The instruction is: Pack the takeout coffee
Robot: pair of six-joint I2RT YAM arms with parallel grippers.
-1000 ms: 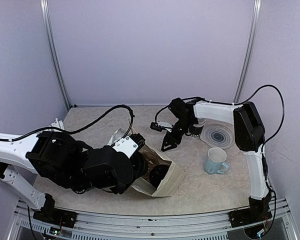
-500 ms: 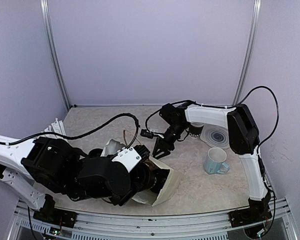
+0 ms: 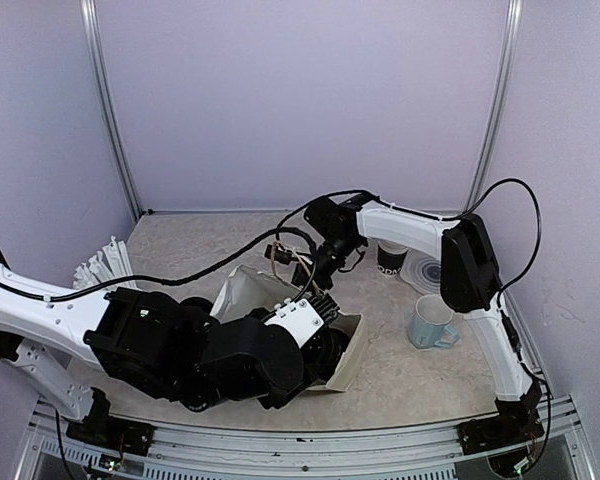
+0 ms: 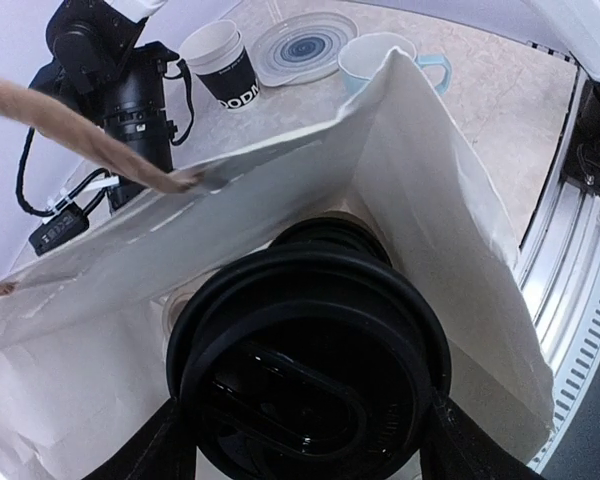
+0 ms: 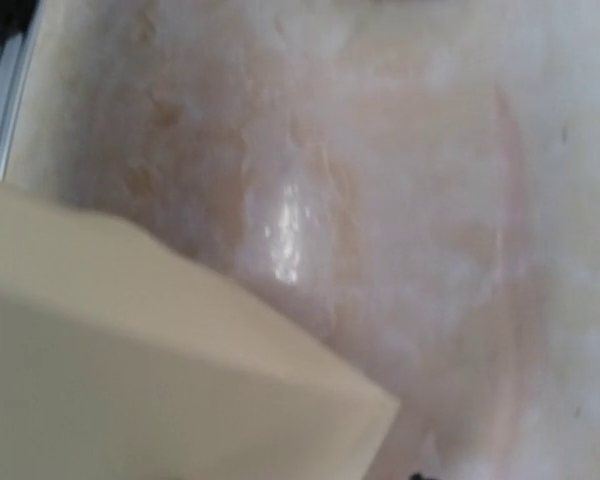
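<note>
Paper hides much: the cream bag (image 3: 352, 352) gapes open near the front edge of the table (image 3: 400, 375), and from above the left gripper (image 4: 302, 440) is lost inside its mouth. The wrist view shows it clamped on a lidded cup (image 4: 310, 365), a dark finger (image 4: 148, 450) on either side, the cup down in the bag with only its black lid plain to see. The right gripper (image 3: 302, 268) sits at the bag's far rim by a brown handle (image 4: 75, 128). Whether its jaws are wide or pinching anything I cannot tell, since its own camera gives only a blur of bag edge and tabletop. An open cup (image 3: 391, 257), its white lettering cut off, stands toward the back right corner just beside a clear plate (image 3: 428, 272) with a blue swirl. A blue mug (image 3: 432, 322) is near the right edge. At the left edge, white ridged shapes (image 3: 98, 268) are too unclear to name. The tabletop is mottled beige; pale lilac walls (image 3: 300, 100) and metal posts (image 3: 110, 120) enclose it.
</note>
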